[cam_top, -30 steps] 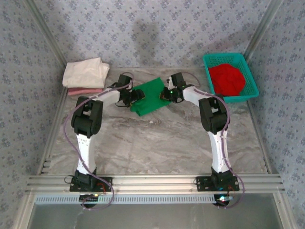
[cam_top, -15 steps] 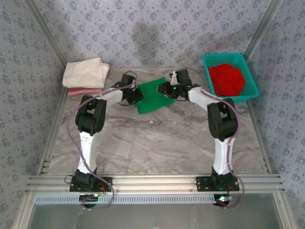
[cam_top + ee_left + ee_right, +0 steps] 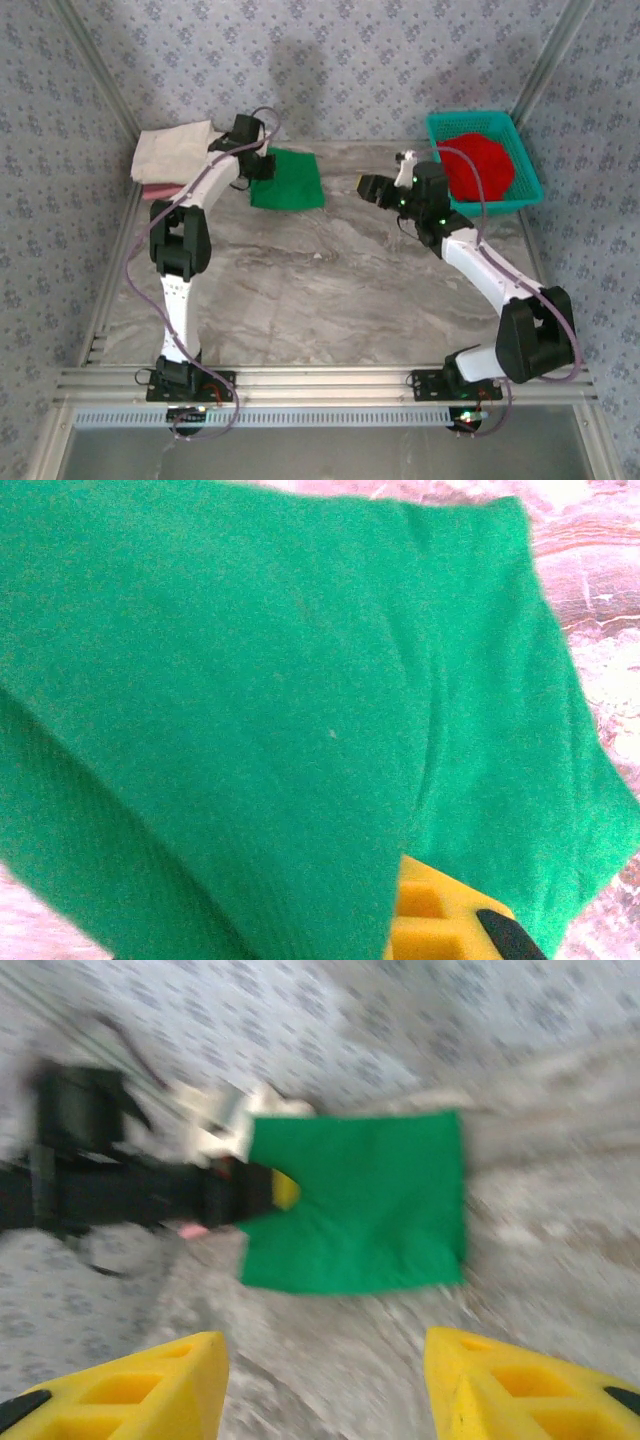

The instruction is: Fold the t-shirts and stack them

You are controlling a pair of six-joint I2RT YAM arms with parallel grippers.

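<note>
The right gripper (image 3: 368, 185) hangs over the marble table (image 3: 330, 290), fingers apart and empty, while farther back the left gripper (image 3: 262, 168) is clamped on one edge of the folded green t-shirt (image 3: 292, 180), which is being lifted beside the cream-white t-shirt (image 3: 172, 150), with the red t-shirt (image 3: 478, 165) in the basket (image 3: 530, 185).

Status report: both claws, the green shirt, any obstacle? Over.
Left claw shut on green t-shirt, near folded pile. Right claw open, empty. Red t-shirt waits in basket. No obstacle seen.

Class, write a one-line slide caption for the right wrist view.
Open right gripper faces the folded bright green cloth t-shirt, gripped at its edge by the left gripper.
</note>
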